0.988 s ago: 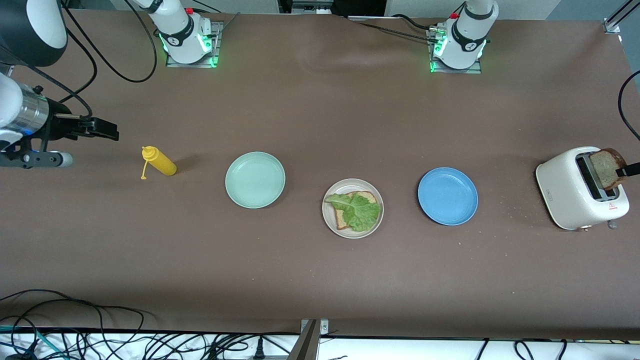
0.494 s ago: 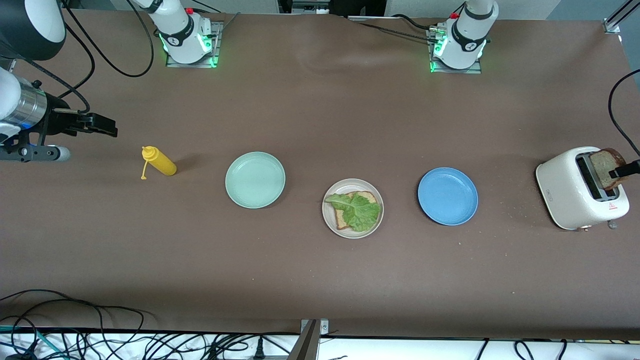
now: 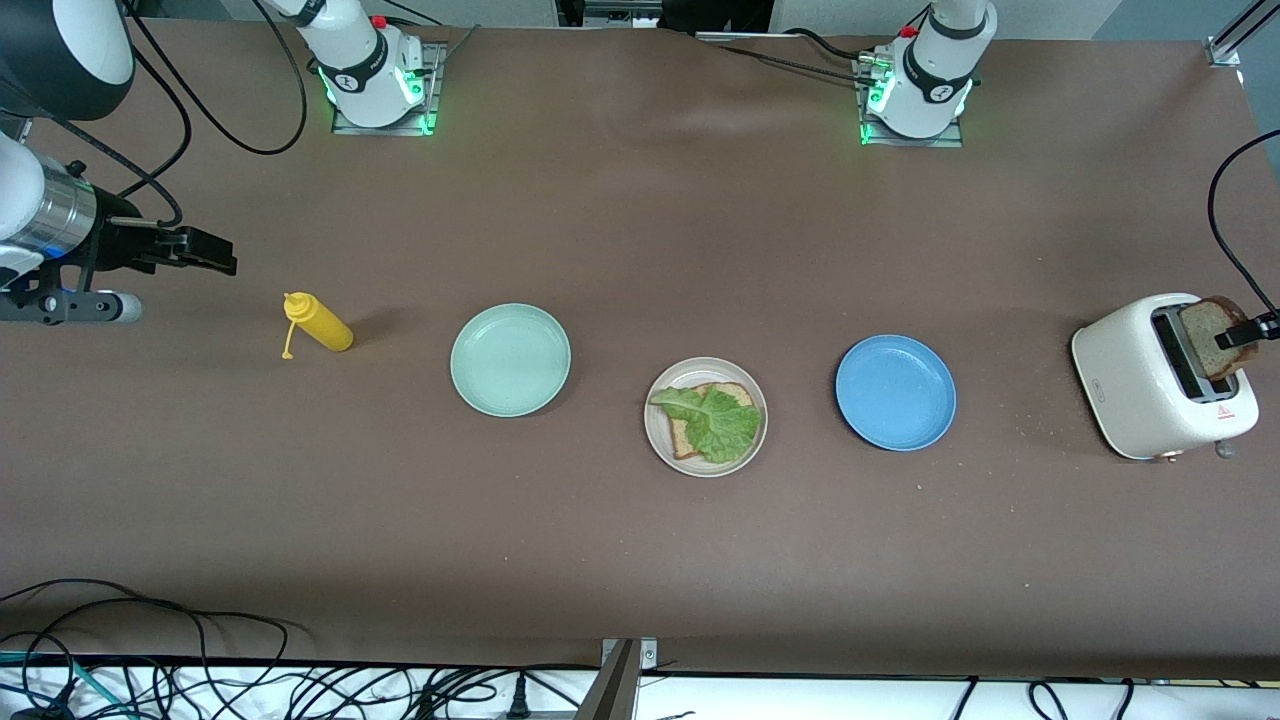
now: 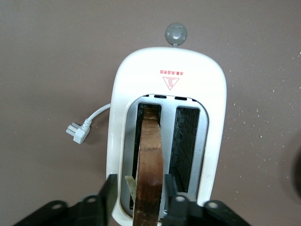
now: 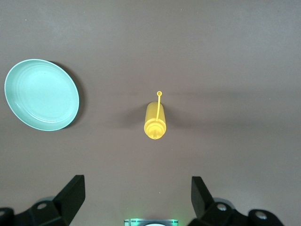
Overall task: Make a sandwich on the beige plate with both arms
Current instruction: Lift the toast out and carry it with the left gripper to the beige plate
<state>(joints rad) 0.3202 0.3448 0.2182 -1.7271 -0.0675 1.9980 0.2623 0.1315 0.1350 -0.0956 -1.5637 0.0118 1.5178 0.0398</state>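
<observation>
The beige plate sits mid-table with one bread slice on it and a green lettuce leaf over that slice. A second bread slice stands on edge in a slot of the white toaster at the left arm's end. My left gripper straddles this slice from above. One finger is against the crust and the other stands a little apart. My right gripper waits open and empty over the table beside the yellow bottle.
A mint-green plate and a blue plate flank the beige plate. A yellow squeeze bottle stands toward the right arm's end. The toaster's plug lies loose beside it. Cables run along the table's front edge.
The left gripper's jaws have narrowed round the slice in the toaster. The right gripper has shifted slightly and stays open.
</observation>
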